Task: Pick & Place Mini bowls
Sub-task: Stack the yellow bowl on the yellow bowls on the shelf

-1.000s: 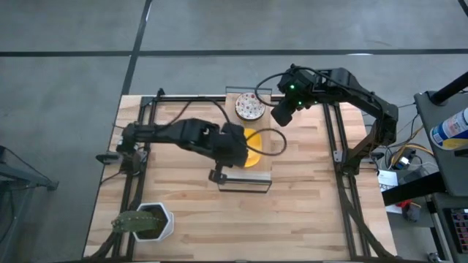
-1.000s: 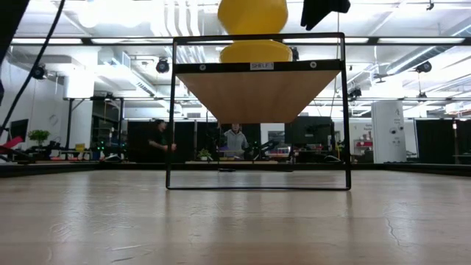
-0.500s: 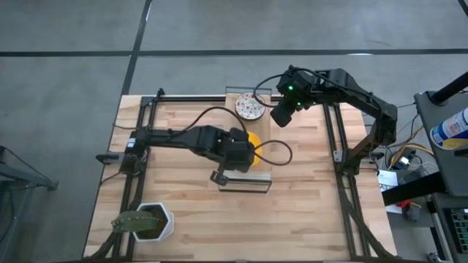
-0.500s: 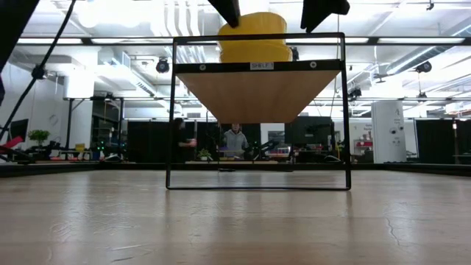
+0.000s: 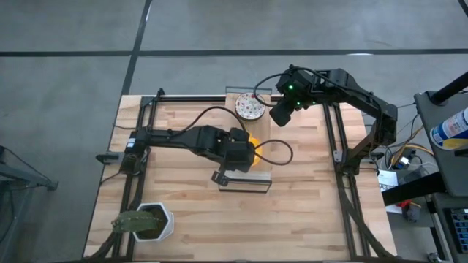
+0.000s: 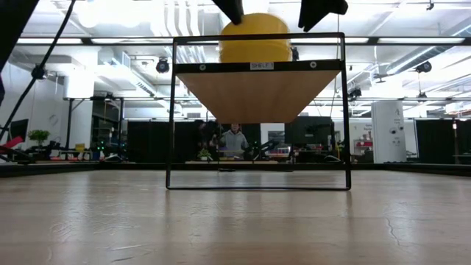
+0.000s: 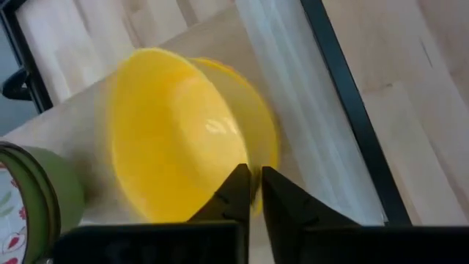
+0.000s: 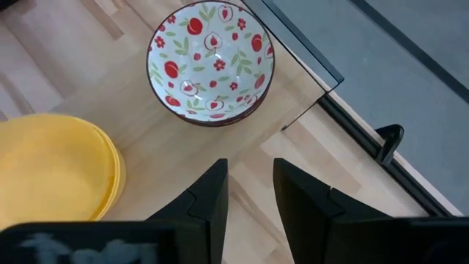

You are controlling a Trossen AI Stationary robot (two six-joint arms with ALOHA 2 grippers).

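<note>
My left hand (image 7: 250,192) is clamped on the rim of the top yellow bowl (image 7: 179,132), setting it into the yellow stack on the little shelf (image 5: 257,177) mid-bench. Right hand (image 8: 249,192) hovers nearby, fingers apart, beside the patterned bowls (image 8: 211,62). I'd say stacking is nearly done; letting go is what's left.

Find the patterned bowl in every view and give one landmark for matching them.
High view: patterned bowl at the shelf's far end, beside the right hand.
Low view: not visible.
Left wrist view: only part of it at the picture's edge.
Right wrist view: full view beyond the fingers.
Shared landmark: the yellow bowls.
</note>
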